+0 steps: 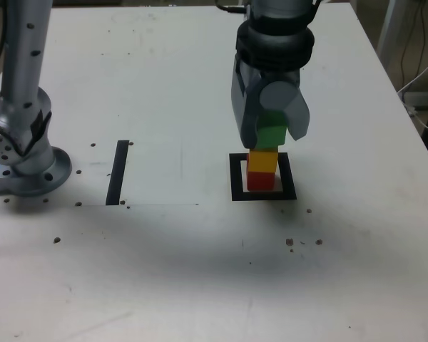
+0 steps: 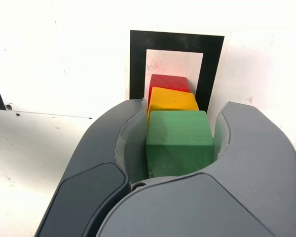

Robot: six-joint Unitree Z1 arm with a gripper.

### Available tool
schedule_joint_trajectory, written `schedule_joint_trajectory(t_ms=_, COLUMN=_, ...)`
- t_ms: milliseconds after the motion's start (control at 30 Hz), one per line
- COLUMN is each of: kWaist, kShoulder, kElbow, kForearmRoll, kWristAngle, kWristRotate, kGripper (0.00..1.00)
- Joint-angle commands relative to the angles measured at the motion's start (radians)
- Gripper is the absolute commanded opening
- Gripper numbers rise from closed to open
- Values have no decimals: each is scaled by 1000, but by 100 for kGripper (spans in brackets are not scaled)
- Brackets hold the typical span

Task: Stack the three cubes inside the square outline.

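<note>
The green cube (image 1: 273, 135) is seen pinched between the two jaws of the tool (image 1: 271, 132), right of centre in the exterior frame, and it is set directly above the yellow cube (image 1: 262, 161), which in turn rests on the red cube (image 1: 260, 179). All three are lined up in one upright column inside the outline (image 1: 236, 178), whose black frame is seen around the red cube's base on the pale surface (image 1: 200, 271). In the wrist frame the green cube (image 2: 180, 143) fills the centre between the jaws, with the yellow cube (image 2: 172, 100) and red cube (image 2: 168, 82) showing beyond it and the outline (image 2: 138, 64) in the upper middle. Whether green already touches yellow cannot be told for certain, though no gap is visible. The coming move is judged to turn on this vertical alignment: green appears slightly offset toward the exterior view's right of the column. The arm is held over the stack, tool pointing steeply downward, jaws closed on green from both sides.
</note>
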Motion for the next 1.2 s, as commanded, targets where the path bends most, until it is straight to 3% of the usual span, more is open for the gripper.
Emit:
schedule_joint_trajectory(t_ms=0, kWaist=2, kShoulder=-4, kElbow=4, kForearmRoll=7, kWristAngle=-7, kWristRotate=2, kGripper=24)
schedule_joint_trajectory(t_ms=300, kWaist=2, kShoulder=1, kElbow=16, kForearmRoll=29, kWristAngle=-25, kWristRotate=2, kGripper=32)
schedule_joint_trajectory(t_ms=667, kWaist=2, kShoulder=2, kElbow=12, kForearmRoll=24, kWristAngle=-28, kWristRotate=5, kGripper=53)
schedule_joint_trajectory(t_ms=800, kWaist=2, kShoulder=2, kElbow=13, kForearmRoll=6, kWristAngle=-26, kWristRotate=12, kGripper=65)
schedule_joint_trajectory(t_ms=1033, kWaist=2, kShoulder=-4, kElbow=20, kForearmRoll=2, kWristAngle=-27, kWristRotate=8, kGripper=98)
schedule_joint_trajectory(t_ms=1167, kWaist=2, kShoulder=-12, kElbow=21, kForearmRoll=5, kWristAngle=-25, kWristRotate=4, kGripper=100)
